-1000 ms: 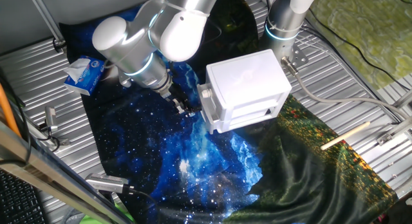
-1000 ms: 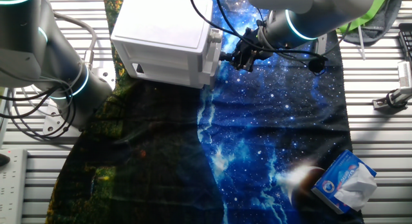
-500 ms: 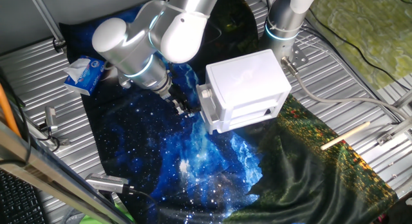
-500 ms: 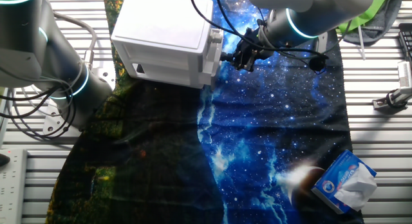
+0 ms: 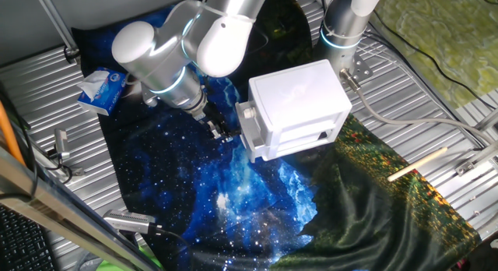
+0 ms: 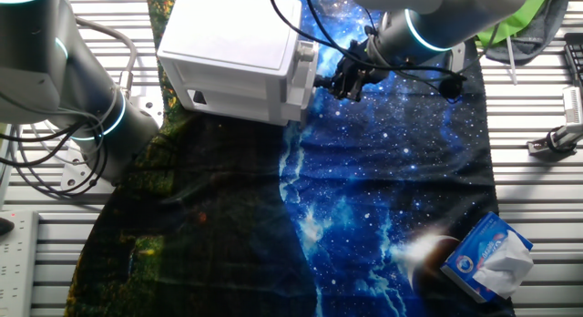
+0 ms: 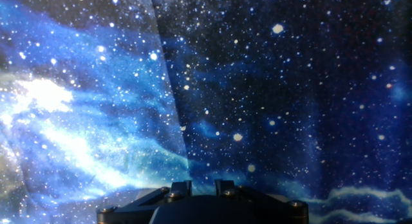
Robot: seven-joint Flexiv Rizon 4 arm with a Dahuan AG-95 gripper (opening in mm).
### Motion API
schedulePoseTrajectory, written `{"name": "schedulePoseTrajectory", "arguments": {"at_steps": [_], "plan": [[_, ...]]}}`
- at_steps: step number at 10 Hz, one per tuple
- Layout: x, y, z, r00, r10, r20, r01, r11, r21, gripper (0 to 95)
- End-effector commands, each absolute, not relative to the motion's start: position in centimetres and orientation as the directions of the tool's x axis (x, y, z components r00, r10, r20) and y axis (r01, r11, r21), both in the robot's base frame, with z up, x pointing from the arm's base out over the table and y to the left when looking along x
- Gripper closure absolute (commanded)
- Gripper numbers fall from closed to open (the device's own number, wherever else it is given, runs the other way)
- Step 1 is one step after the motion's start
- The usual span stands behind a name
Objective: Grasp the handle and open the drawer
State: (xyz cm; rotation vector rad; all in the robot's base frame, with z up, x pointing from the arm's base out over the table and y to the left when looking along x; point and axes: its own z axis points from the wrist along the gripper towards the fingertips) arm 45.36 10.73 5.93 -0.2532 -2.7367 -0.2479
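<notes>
The white cabinet stands on the starry cloth, and it also shows in the other fixed view. The drawer has its flat front a little proud of the cabinet shell on the side facing my arm; it shows in the other fixed view too. My gripper sits right against that front, shut on the handle, which the dark fingers mostly hide. The hand view shows only the finger bases over cloth; the handle is out of view there.
A blue tissue pack lies on the cloth's edge. A second arm's base stands behind the cabinet. A wooden stick and metal tools lie on the ribbed table.
My gripper has moved slightly away from the cabinet, and the drawer front has slid out a little with it.
</notes>
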Motion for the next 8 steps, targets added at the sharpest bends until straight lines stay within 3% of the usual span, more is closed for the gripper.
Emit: {"name": "schedulePoseTrajectory", "arguments": {"at_steps": [1,8], "plan": [[45.48,10.59,6.00,-0.912,0.141,0.386,0.208,0.968,0.139,95.0],[45.98,10.30,5.83,-0.913,0.140,0.384,0.208,0.968,0.139,95.0]]}}
